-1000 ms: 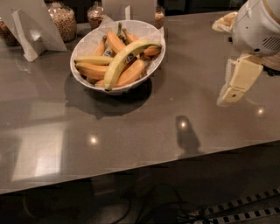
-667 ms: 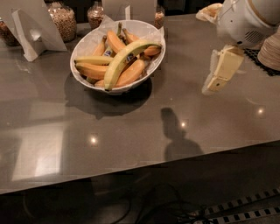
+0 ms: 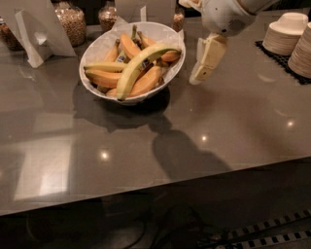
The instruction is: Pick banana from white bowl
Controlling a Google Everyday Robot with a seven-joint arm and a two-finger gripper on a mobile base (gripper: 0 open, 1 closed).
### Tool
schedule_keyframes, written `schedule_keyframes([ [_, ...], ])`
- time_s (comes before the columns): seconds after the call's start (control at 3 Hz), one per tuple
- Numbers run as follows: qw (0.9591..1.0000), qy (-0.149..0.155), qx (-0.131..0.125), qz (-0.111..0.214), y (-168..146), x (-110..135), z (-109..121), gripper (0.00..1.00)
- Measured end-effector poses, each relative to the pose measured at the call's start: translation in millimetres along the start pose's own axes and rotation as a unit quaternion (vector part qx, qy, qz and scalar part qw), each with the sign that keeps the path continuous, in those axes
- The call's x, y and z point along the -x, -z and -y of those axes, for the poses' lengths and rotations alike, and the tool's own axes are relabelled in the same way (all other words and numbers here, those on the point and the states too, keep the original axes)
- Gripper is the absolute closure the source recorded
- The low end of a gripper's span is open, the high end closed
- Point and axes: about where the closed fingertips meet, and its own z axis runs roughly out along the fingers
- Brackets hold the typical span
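Tool (image 3: 198, 75) is hanging well above the table (image 3: 243, 126), right of the white bowl (image 3: 97, 47), close beside its right rim but not touching it. It is tilting, cream-coloured, its tip pointing down and left toward the bowl. The tool is apart; it is carrying nothing.

White bowl is sitting on the far left-centre of the table, holding a pile of bananas. One long greenish-yellow banana (image 3: 138, 65) is lying on top, curving from the near-left rim up to the far-right rim. Riper orange-yellow bananas (image 3: 146, 82) are lying under and beside it, stems pointing far.

Arm's white housing (image 3: 226, 14) is reaching in from the far right edge. Its dark shadow (image 3: 184, 155) is falling across the glossy grey table, near of the bowl.

Far right: stacks of small white bowls (image 3: 286, 31) are standing on a black mat (image 3: 279, 56), well apart from the tool. Far left: a folded white card stand (image 3: 34, 29) and glass jars (image 3: 72, 22) of brownish contents are standing behind the bowl.
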Motion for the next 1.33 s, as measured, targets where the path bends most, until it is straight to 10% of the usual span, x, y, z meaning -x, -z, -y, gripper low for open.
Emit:
schedule_keyframes([
  [0.67, 0.9974, 0.048, 0.026, 0.046, -47, 52, 25, 0.0],
  [1.33, 0.9968, 0.062, 0.027, 0.044, -50, 51, 24, 0.0],
])
